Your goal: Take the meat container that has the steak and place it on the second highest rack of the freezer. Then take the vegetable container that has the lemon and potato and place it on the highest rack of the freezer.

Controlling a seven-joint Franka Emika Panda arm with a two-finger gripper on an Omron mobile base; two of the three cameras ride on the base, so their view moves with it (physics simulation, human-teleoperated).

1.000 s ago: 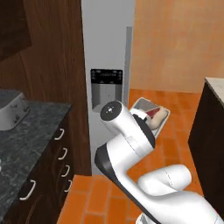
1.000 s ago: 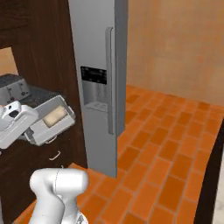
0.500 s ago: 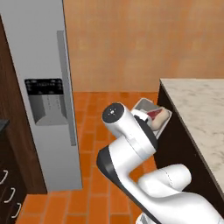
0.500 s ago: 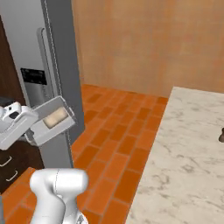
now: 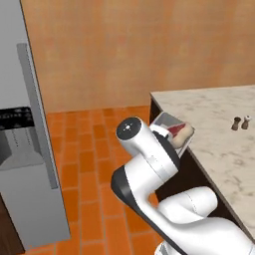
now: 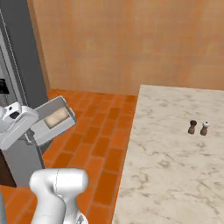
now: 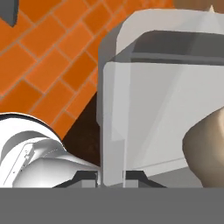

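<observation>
Hand view: the meat container's (image 7: pixel 144 100) wall is pinched between the closed gripper (image 7: pixel 110 175) tips; the container, with the steak (image 5: pixel 180 132), is carried aloft beside the counter's (image 5: pixel 219 134) left edge.

The freezer (image 5: pixel 27 164) stands at the left, the worktop (image 5: pixel 219 129) at the right, with tiled floor (image 5: pixel 94 149) between them and a wall (image 5: pixel 124 50) behind. Two shakers (image 5: pixel 240 123) stand side by side on the worktop, well back from its near edge. The meat container (image 5: pixel 172 133) hangs over the floor just beside the worktop's corner, the steak (image 5: pixel 180 133) inside it, its wall pinched in the claw (image 7: pixel 111 175).
</observation>
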